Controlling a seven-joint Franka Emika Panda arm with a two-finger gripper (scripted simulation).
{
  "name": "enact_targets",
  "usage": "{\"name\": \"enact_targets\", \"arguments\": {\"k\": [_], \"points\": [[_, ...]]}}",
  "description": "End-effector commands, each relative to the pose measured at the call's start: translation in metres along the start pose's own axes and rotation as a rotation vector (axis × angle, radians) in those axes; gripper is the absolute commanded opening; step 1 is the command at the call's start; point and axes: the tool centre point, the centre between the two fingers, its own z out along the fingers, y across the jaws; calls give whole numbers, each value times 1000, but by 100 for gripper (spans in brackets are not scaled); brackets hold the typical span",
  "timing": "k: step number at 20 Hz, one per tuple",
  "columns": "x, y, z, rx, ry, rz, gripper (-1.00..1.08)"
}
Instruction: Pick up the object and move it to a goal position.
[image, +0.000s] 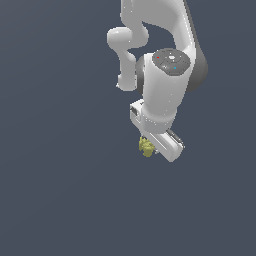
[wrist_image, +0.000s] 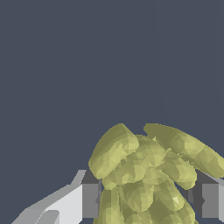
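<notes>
Olive-yellow and knobbly, the one object (wrist_image: 146, 175) sits low in the wrist view, clamped between the two grey fingers (wrist_image: 89, 200) of the tool (wrist_image: 148, 201). From outside, the object (image: 146, 147) pokes out beside the white tool (image: 152, 146) under the single arm (image: 160, 75). Around them lies only plain dark slate-blue ground (image: 60, 190).
</notes>
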Motion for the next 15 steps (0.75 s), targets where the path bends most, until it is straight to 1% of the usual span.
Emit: {"name": "enact_targets", "arguments": {"k": [1, 8, 11, 15], "points": [[-16, -1, -23, -1, 0, 1, -100], [-48, -6, -71, -1, 1, 1, -100], [-55, -8, -82, -1, 1, 1, -100], [-58, -9, -87, -1, 1, 1, -100]]}}
